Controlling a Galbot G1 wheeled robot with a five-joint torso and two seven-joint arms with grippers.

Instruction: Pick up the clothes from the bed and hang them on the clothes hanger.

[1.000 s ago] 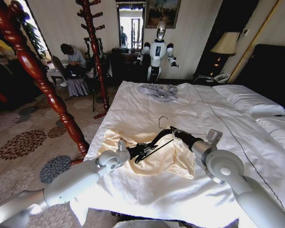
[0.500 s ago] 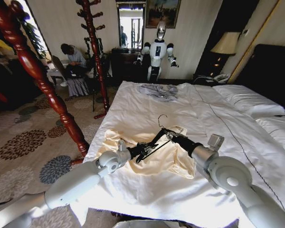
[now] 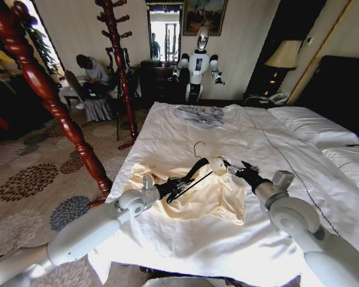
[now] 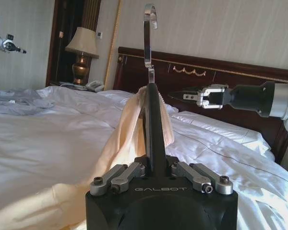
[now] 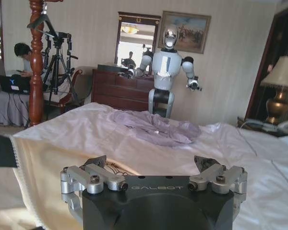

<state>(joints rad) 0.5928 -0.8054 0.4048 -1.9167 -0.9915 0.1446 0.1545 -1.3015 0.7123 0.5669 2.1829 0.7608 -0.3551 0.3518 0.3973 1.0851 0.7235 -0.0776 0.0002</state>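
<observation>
Thin, soft cream cloth of the clothes (image 3: 197,194) drapes over the matt black clothes hanger (image 4: 151,129) with its shiny metal hook, on the bed (image 3: 185,134) of smooth white fabric beside glossy turned wood (image 3: 45,89).

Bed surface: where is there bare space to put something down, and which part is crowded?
The bed has bare duvet between the grey-blue garment and the clothes, and from the stitched line to the pillows. The near middle is crowded: left gripper with the clothes hanger, and the right gripper.
</observation>
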